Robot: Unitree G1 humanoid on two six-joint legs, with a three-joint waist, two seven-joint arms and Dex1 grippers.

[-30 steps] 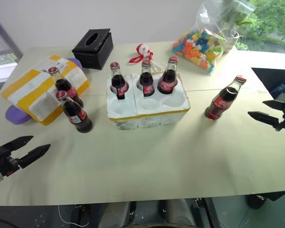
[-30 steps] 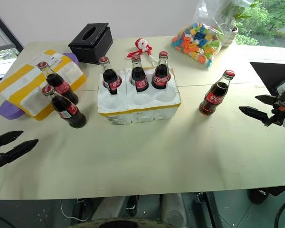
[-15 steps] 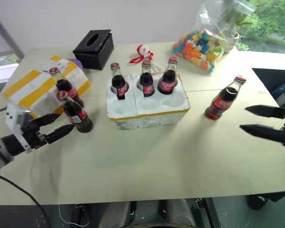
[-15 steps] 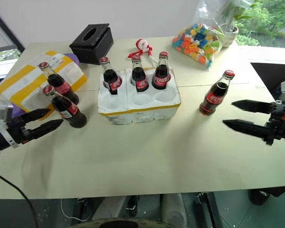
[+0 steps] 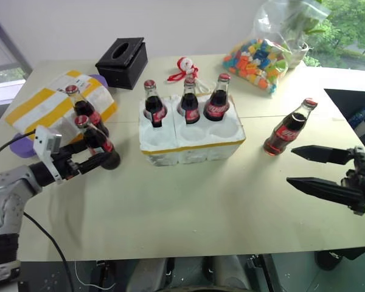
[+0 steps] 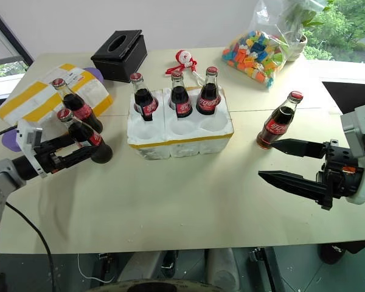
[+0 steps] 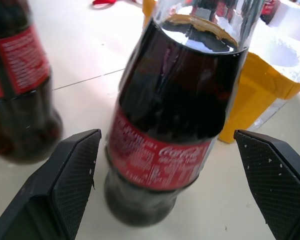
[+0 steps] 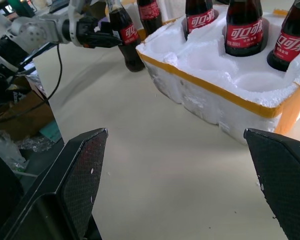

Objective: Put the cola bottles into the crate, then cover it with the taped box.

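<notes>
Three cola bottles stand in the back wells of the crate, a white foam tray with a yellow band. Two more bottles stand on the left beside the taped box. My left gripper is open around the nearer of them; its fingers flank the lower body without touching. The other left bottle is just behind. A single bottle stands to the right of the crate. My right gripper is open and empty, just in front of that bottle.
A black tissue box sits behind the taped box, which rests on a purple piece. A small Santa toy and a bag of coloured blocks lie at the back. The table's right edge drops off beside my right arm.
My left gripper has come forward and to the right until its open fingers straddle the near left bottle. The right gripper has swung in to the left, in front of the right bottle.
</notes>
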